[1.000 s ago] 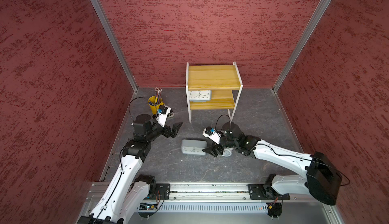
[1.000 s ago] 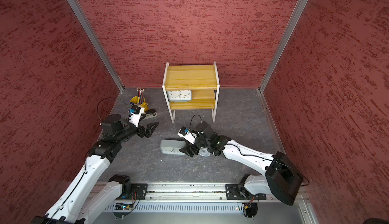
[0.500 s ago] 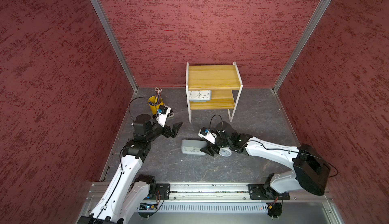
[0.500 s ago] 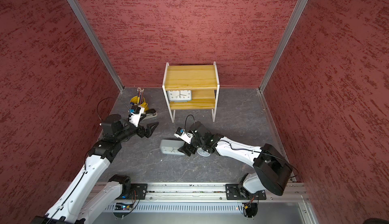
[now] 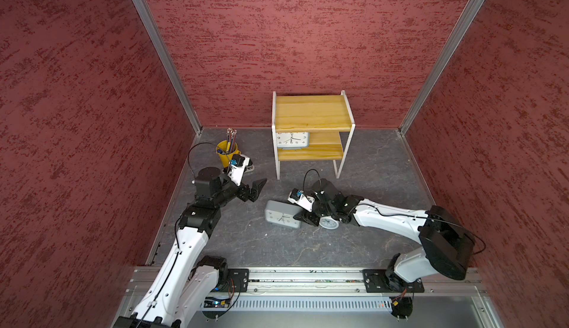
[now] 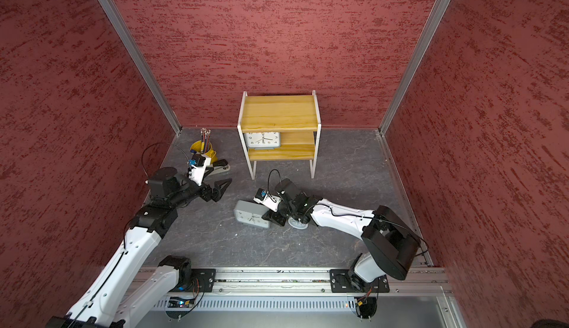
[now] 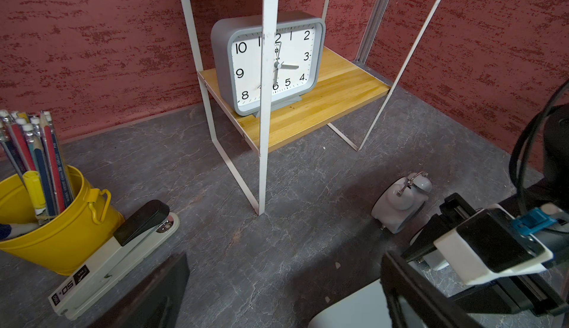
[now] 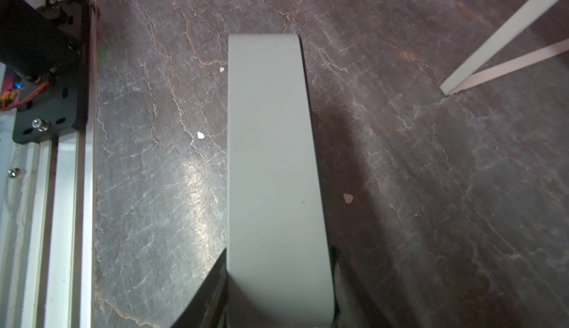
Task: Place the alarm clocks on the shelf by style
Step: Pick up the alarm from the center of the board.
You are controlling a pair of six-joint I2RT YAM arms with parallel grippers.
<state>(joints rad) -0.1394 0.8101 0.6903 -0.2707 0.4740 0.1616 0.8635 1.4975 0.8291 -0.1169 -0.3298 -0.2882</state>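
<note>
- One grey rounded-rectangle clock with a white face [image 7: 274, 64] already stands upright on the low yellow wooden board of the small white-framed shelf [image 5: 312, 112]. The top board is bare.
- So I think one clock is done and the others are left.
- The second grey rounded-rectangle clock [image 5: 281, 215] is on the dark floor in front of the shelf. This is the one I am working on now.
- My right claw [image 5: 303, 214] is at the side of it. In the right wrist view its two black fingers lie against the clock's front and back, so it looks like it is holding that clock. The clock is not lifted yet, as far as I can tell.
- That clock looks smooth and thick, with rounded corners and black numbers on its face.
- A small white round twin-bell clock [image 7: 400, 203] stands upright on the floor near my right arm.
- A white round face [image 5: 328, 223] peeks out under the right arm. I cannot tell if it is the same clock.
- My left claw [image 5: 258, 189] is wide and holds nothing, above the floor, well apart from the clocks.
</note>
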